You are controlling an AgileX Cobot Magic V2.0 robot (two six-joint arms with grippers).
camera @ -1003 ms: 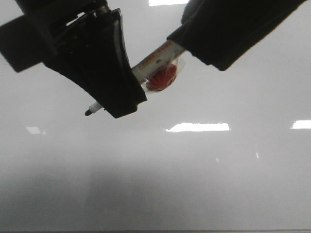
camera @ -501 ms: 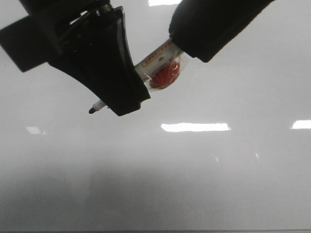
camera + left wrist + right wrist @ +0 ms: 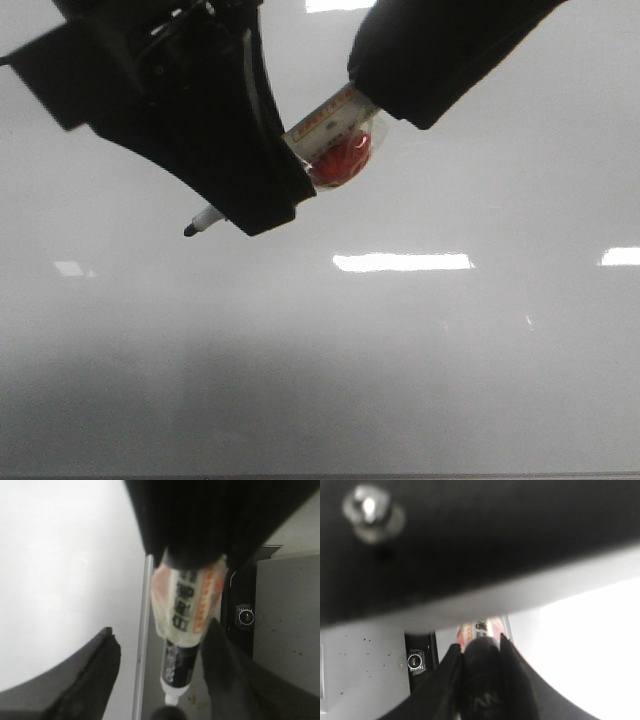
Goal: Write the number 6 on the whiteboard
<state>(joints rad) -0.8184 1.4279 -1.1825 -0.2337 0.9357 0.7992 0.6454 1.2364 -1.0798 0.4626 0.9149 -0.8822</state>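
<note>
- Slippage of marker (image 3: 325,120) first on the list: pinched at its tail end only by right claw (image 3: 480,680), closed on the barrel, with a taped red lump (image 3: 340,158) near the grip; could twist or slide once pressed down.
- Left claw (image 3: 162,690) open, jaws standing either side of the barrel with a gap showing on one side; if closed off-centre, could knock the marker askew or pull it out of line.
- Tip (image 3: 190,229) uncapped and poking out past the left claw over the whiteboard (image 3: 400,380); cannot tell whether touching or just above. Could leave a stray stroke if lowered early or dragged during the handover.
- No number 6 to be seen anywhere on the whiteboard, so nothing written yet by the look of it; any smear now would spoil a clean start.
- Low, slanted marker angle: likely to give a faint or broken line, or to skid on the glossy surface.
- Two claws crowded close together: risk of bumping one another.
</note>
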